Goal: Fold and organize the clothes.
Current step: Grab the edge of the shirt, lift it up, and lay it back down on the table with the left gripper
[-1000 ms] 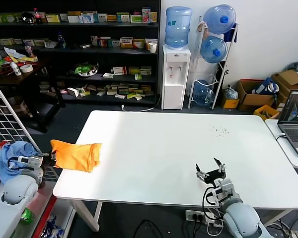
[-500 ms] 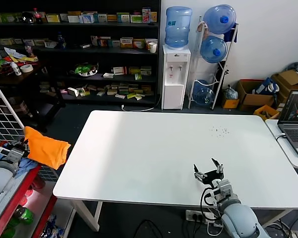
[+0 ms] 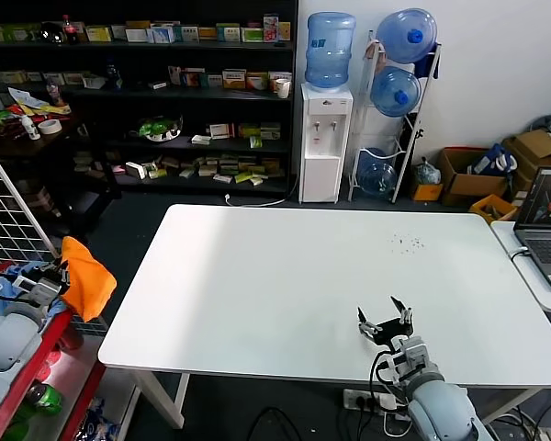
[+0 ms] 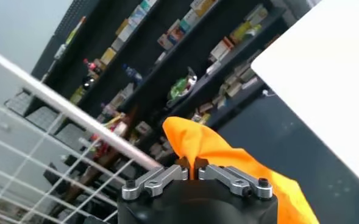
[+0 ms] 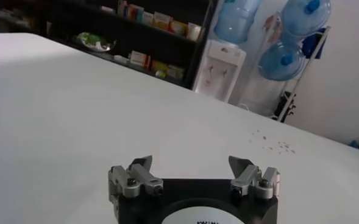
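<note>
Dark shelving (image 3: 165, 92) along the back wall carries rows of small boxes whose labels are too small to read. At the far left, off the tabletop (image 3: 294, 285) edge, my left gripper (image 3: 53, 278) is clamped shut on the orange T-shirt (image 3: 87, 276), which hangs bunched in the air beside a white wire rack (image 3: 14, 225); no lettering shows on it. Light blue cloth (image 3: 9, 276) lies just behind that gripper. Between shirt and tabletop is open floor. A water dispenser (image 3: 324, 138) and spare bottles (image 3: 399, 64) stand behind. My right gripper (image 3: 386, 322) rests at the near edge, jaws spread wide, holding nothing. A laptop (image 3: 546, 225) sits far right.
</note>
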